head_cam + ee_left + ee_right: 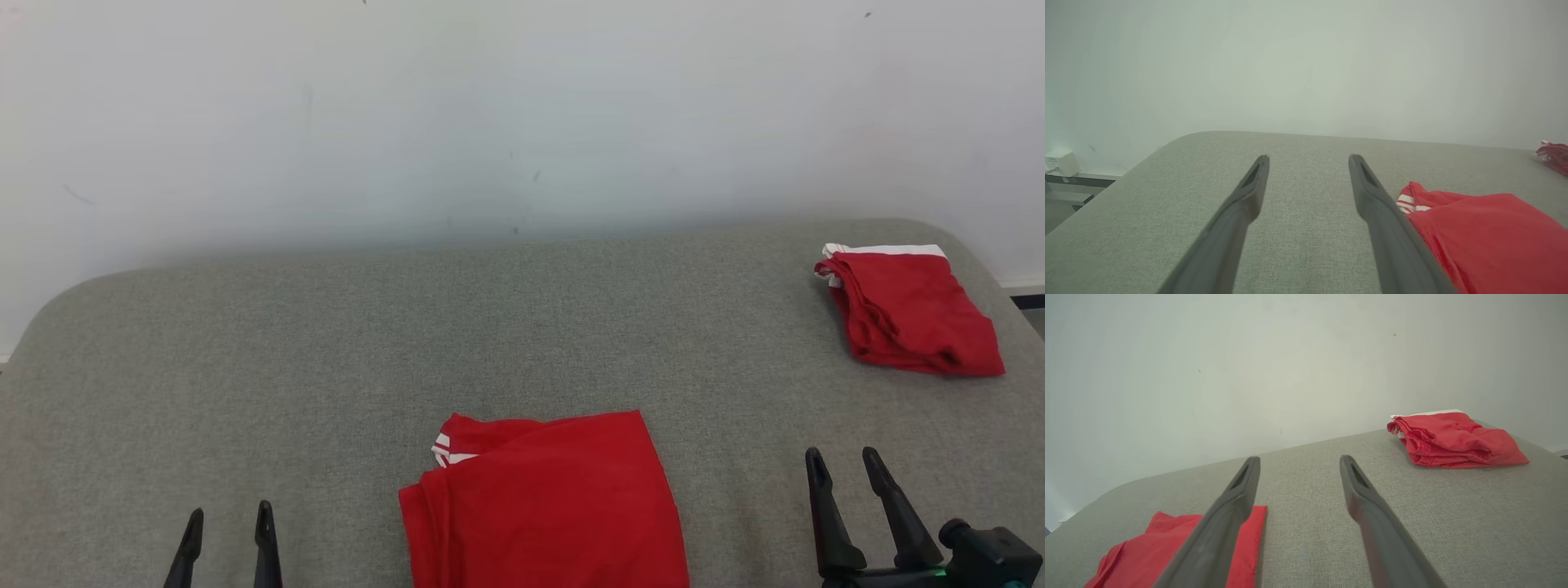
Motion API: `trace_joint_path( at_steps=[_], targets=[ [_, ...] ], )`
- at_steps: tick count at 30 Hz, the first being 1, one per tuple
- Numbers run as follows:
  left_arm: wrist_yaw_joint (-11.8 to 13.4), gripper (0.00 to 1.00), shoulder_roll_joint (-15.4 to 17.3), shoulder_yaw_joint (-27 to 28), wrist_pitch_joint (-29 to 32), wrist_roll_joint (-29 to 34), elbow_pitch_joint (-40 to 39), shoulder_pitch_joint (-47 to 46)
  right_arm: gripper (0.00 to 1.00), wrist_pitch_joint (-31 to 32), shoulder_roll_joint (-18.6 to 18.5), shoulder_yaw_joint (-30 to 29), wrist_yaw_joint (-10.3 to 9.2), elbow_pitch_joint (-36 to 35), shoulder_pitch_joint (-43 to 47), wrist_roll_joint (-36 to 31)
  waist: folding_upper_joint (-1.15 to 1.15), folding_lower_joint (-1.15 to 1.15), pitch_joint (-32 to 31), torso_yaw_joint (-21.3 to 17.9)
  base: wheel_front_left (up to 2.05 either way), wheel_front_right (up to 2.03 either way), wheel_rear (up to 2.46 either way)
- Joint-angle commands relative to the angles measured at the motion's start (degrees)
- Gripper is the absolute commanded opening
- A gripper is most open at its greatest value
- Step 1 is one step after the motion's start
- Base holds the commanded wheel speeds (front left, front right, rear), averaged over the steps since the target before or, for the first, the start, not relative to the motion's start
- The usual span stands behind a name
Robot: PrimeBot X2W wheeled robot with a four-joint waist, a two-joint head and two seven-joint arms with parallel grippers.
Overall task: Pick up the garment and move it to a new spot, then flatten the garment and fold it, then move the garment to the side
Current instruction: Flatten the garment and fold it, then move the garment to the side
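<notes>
Head view shows the red garment [547,498] folded at the bench's [326,367] near edge, between left fingers [265,543] and right fingers [823,498], both spread wide and empty, seemingly poised to shift it aside

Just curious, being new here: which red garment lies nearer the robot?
The flat red garment at front centre; the bundled red garment sits far back, right.

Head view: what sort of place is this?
Likely a clothes-folding test room: a grey fabric-covered table against a white wall, with a near red garment and a folded red garment far right.
</notes>
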Motion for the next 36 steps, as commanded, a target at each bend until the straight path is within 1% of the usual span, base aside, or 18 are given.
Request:
trace_joint_path(
  at_steps=[1, 6, 13, 31, 36],
  targets=[
    [-0.1, 1.0, 0.2, -0.4, -0.2, 0.5, -0.4, 1.0, 1.0, -0.2, 0.2, -0.3, -0.11, -0.2, 0.8, -0.6, 0.0, 0.0, -0.1, 0.1, 0.0, 0.0, 0.0],
    [-0.6, 1.0, 0.6, -1.6, -0.2, 0.4, -1.2, 2.2, 1.0, -0.2, 0.8, -0.9, -0.11, -0.8, 2.0, -1.4, 0.0, 0.0, -0.2, 0.3, 0.0, 0.0, 0.0],
    [-0.6, 1.0, 0.7, -2.3, -0.2, 0.4, -0.6, 3.0, 1.0, -0.1, 1.4, -0.9, -0.11, -0.3, 2.4, -2.1, 0.0, 0.0, -0.4, 1.0, 0.0, 0.0, 0.0],
    [-0.4, 1.0, 0.5, -2.3, -0.2, 0.8, -0.2, 2.6, 1.0, 0.3, 1.7, -0.1, -0.11, 0.5, 2.5, -2.4, 0.0, 0.0, -0.5, 1.2, 0.0, 0.0, 0.0],
    [-0.2, 1.0, 0.4, -2.4, -0.2, 0.8, -0.1, 2.3, 1.0, 0.5, 1.8, 1.4, -0.11, 0.7, 1.0, -3.3, 0.0, 0.0, -0.6, 1.7, 0.0, 0.0, 0.0]
  ],
)
